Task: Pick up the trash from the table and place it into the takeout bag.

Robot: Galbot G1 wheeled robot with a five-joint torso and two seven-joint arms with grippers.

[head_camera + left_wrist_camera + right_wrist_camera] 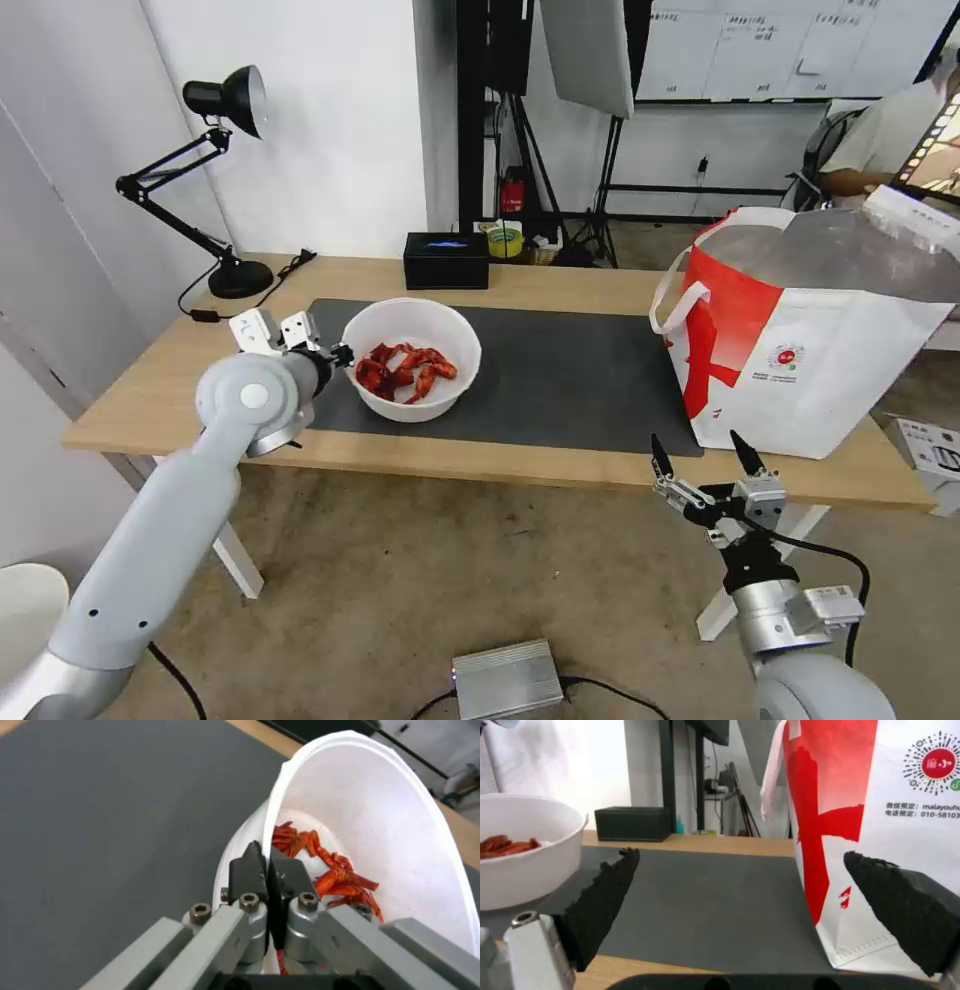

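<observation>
A white bowl (420, 404) holding red shells (403, 369) is held just above the left part of the dark grey mat (580, 375) on the table (570, 282). My left gripper (342, 353) is shut on the bowl's left rim; in the left wrist view its black fingers (248, 868) pinch the bowl (400, 832) wall, one inside and one outside. The takeout bag (840, 370) stands open at the table's right end. My right gripper (705, 452) hangs open above the table's front edge, in front of the bag (910, 843), nothing between its pads (605, 888).
A black rectangular box (446, 260) sits at the table's back edge, a black desk lamp (225, 100) at the back left corner. A silver box (505, 680) with cables lies on the floor. The mat between bowl and bag is bare.
</observation>
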